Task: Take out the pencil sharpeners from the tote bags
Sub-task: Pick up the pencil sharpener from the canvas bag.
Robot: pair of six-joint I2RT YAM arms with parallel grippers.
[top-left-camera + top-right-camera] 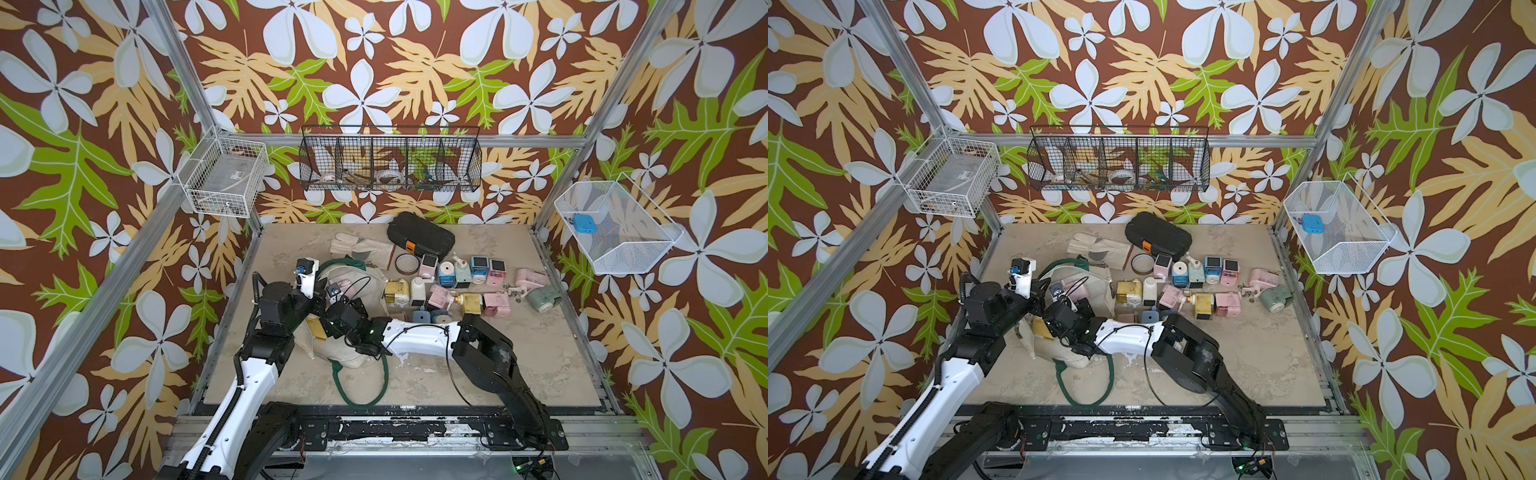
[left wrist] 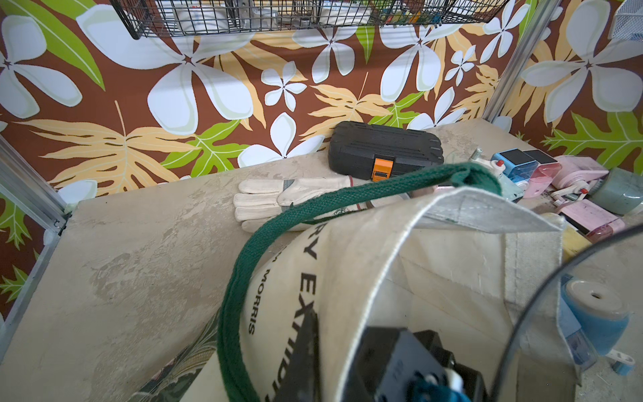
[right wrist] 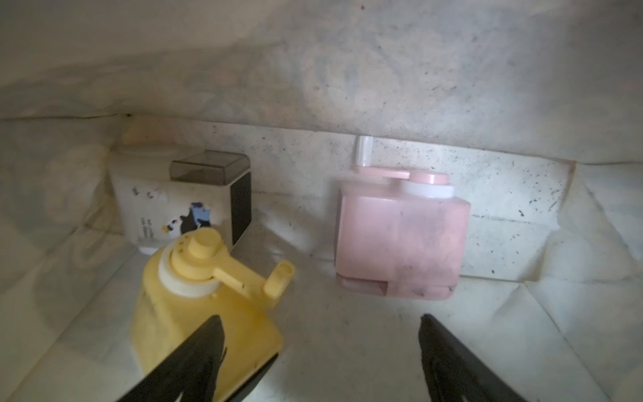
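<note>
Inside the tote (image 3: 348,69), the right wrist view alone shows a white sharpener (image 3: 167,205); right gripper (image 3: 320,320) gapes empty, left gripper (image 1: 321,293) clenches the rim.

White-shelled, black-jointed left arm (image 1: 253,380) and right arm (image 1: 419,338), looping black cables (image 2: 511,330), right hand (image 3: 320,323) with black fingers (image 3: 195,348).
</note>
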